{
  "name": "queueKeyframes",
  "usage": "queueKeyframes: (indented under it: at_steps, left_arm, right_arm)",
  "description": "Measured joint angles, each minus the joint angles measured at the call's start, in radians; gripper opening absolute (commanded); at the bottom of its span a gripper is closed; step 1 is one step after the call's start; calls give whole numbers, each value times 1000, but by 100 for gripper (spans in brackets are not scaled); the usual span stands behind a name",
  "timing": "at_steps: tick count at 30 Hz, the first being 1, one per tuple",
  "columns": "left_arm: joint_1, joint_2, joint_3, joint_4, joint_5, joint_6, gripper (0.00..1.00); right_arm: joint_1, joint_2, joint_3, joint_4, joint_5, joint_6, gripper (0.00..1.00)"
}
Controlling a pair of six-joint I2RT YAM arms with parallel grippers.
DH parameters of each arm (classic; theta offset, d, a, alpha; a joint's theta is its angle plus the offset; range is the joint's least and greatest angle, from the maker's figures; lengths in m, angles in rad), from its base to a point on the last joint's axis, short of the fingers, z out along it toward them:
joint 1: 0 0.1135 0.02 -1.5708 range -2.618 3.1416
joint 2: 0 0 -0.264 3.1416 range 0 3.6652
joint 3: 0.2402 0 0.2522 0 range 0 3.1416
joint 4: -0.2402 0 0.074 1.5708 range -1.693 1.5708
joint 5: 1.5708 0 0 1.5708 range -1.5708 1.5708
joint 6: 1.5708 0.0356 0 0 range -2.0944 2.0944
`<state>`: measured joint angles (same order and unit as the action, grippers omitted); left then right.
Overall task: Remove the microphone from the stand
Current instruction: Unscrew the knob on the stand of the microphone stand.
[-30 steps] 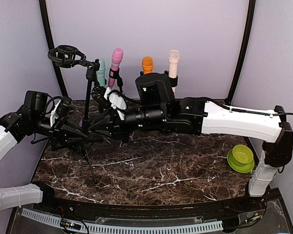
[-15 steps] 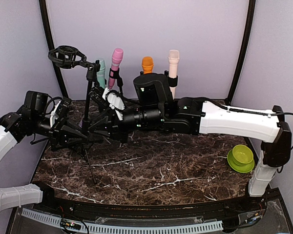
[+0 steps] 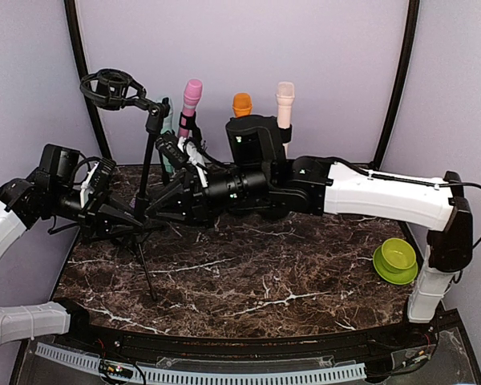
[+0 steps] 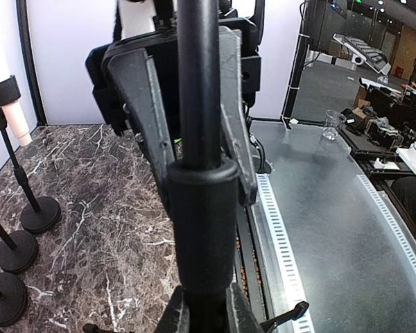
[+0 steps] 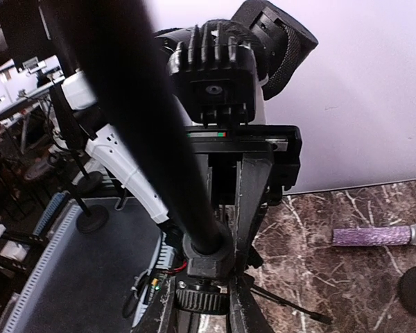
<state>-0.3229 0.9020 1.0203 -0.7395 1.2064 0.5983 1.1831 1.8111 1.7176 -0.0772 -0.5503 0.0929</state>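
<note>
Because left gripper [image 3: 135, 215] and right gripper [image 3: 157, 204] are both clamped on the stand [image 3: 150, 156], an uneven pull could tip it against the pink microphone [image 3: 191, 96] behind. From above its mount [image 3: 108, 84] seems empty, and the grip itself vanishes in black.

Left wrist: the pole [image 4: 197, 139] hides only a strip down the middle.

Right wrist: the purple microphone [image 5: 378, 236] lies flat on the table [image 5: 360, 291], apart from the stand. Whether it came from this mount I cannot tell.

1. The tripod stand [image 3: 150, 160] stands on the left part of the table [image 3: 305, 273], with its shock mount [image 3: 108, 87] on top.
2. The left gripper [image 4: 204, 316] clasps its pole from the left, and the right gripper [image 5: 204, 305] clasps it from the right.
3. Upright microphones [image 3: 241, 104] line the back edge, behind both arms.
4. A loose microphone [image 5: 378, 236] lies flat on the table near a round stand base.
5. A bowl [image 3: 397, 258] sits at the right edge, beside the right arm's base.
</note>
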Motion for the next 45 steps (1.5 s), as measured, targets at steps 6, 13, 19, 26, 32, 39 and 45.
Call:
queueKeyframes:
  at_steps: [6, 13, 19, 26, 32, 39, 45]
  left_arm:
    - [0, 11, 11, -24, -17, 68, 0]
    - [0, 29, 25, -47, -24, 138, 0]
    - [0, 42, 44, -54, -31, 196, 0]
    - [5, 43, 45, -70, -50, 220, 0]
    - [0, 42, 44, -58, -46, 215, 0]
    - [0, 27, 24, 31, -19, 69, 0]
    - [0, 26, 2, 122, 21, -108, 0]
  right_arm:
    - [-33, 38, -8, 92, -154, 157, 0]
    - [-65, 87, -8, 211, -301, 349, 0]
    - [-97, 146, -64, 547, -443, 713, 0]
    - [-120, 299, -47, 1038, -565, 1236, 26]
    - [-116, 272, -43, 979, -586, 1192, 64]
    - [-121, 50, -102, 529, -372, 698, 66]
    - [-66, -144, -186, 290, 105, 220, 61]
